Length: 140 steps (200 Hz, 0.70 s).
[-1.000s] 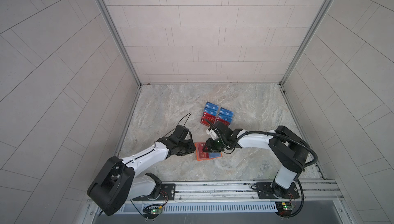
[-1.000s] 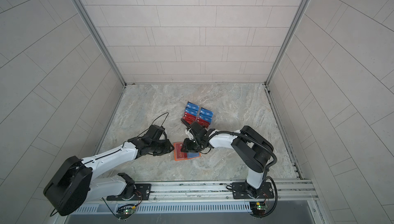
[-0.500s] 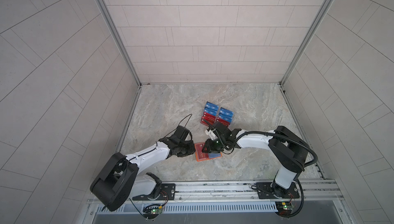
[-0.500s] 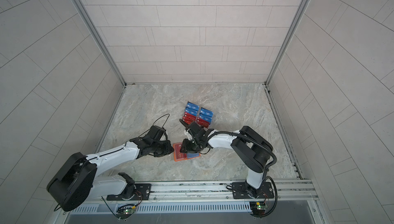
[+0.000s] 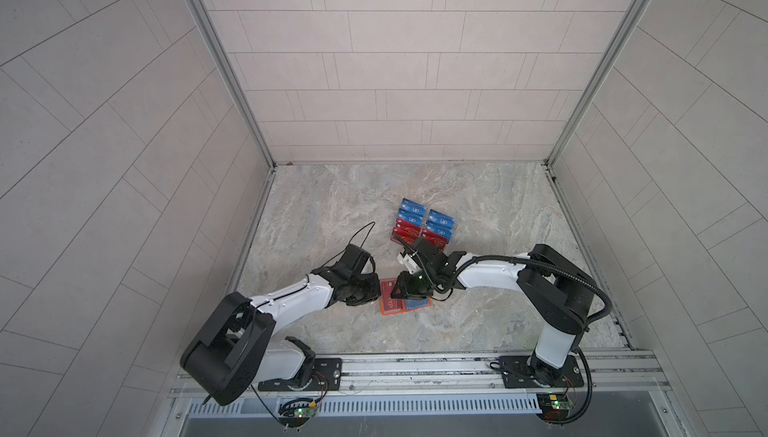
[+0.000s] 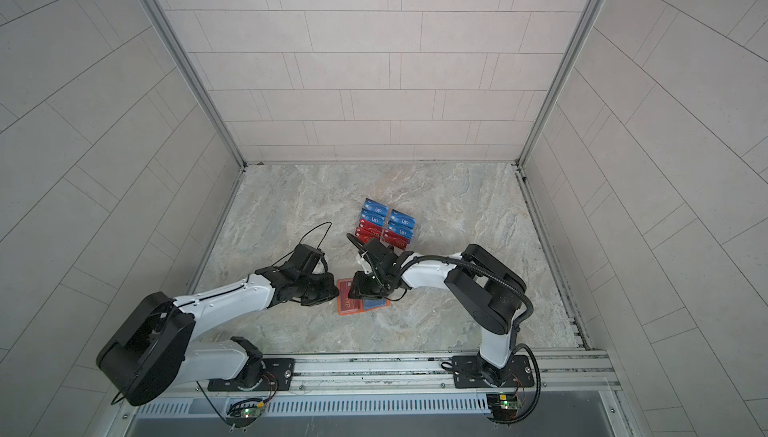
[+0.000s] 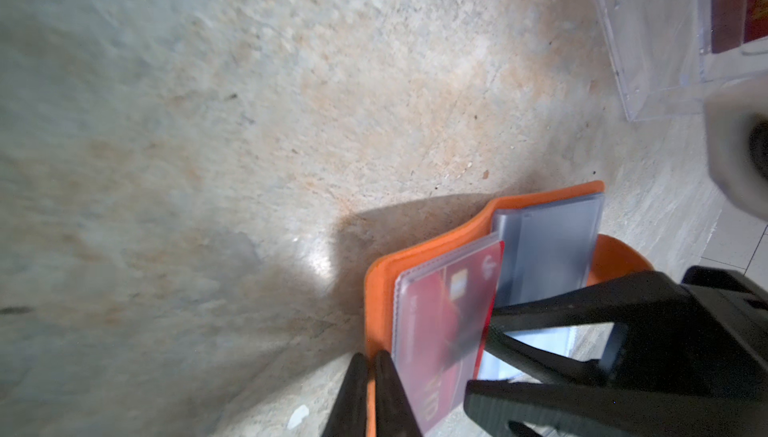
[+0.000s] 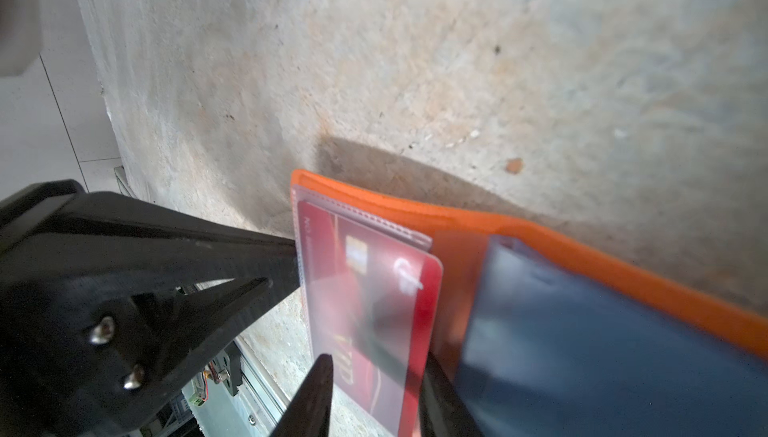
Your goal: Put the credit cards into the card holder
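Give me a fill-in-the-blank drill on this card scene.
The card holder lies ____ on the table.
The card partly in its clear sleeve is ____.
The fingers of the left gripper pinch the holder's ____ cover.
The rack holds red and ____ cards.
Missing: open; red; orange; blue.

The left gripper is touching the left edge of the open orange card holder on the marble table, while the right gripper is reaching over it, near a rack of cards.
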Each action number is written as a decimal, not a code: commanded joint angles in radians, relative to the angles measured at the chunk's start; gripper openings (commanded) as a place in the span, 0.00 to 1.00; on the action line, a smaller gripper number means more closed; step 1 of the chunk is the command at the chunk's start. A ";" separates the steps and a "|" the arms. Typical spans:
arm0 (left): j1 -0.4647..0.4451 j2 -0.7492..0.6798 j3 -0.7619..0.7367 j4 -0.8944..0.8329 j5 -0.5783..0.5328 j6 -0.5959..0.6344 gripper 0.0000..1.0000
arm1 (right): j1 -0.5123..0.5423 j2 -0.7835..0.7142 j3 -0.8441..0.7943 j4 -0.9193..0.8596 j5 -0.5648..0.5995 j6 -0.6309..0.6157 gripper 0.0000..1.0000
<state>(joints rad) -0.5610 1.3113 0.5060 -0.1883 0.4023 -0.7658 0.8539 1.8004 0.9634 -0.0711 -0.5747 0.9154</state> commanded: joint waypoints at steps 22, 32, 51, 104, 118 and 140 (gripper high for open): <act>0.002 0.018 0.050 -0.008 0.018 0.034 0.12 | 0.019 0.004 0.033 -0.016 0.031 -0.010 0.37; 0.003 0.024 0.061 -0.027 0.006 0.044 0.12 | 0.019 -0.012 0.031 -0.051 0.062 -0.030 0.37; 0.003 0.040 0.080 -0.058 -0.008 0.068 0.13 | 0.018 -0.078 -0.008 -0.085 0.151 -0.059 0.39; 0.006 0.083 0.106 -0.079 -0.012 0.089 0.15 | -0.001 -0.110 -0.009 -0.195 0.163 -0.139 0.42; 0.006 0.069 0.113 -0.088 -0.012 0.087 0.17 | -0.004 -0.118 -0.003 -0.204 0.158 -0.147 0.42; 0.008 0.023 0.133 -0.144 -0.025 0.101 0.23 | -0.008 -0.135 0.001 -0.227 0.166 -0.163 0.40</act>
<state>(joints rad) -0.5568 1.3849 0.5961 -0.2607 0.3977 -0.6956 0.8513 1.7084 0.9447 -0.2363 -0.4393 0.7879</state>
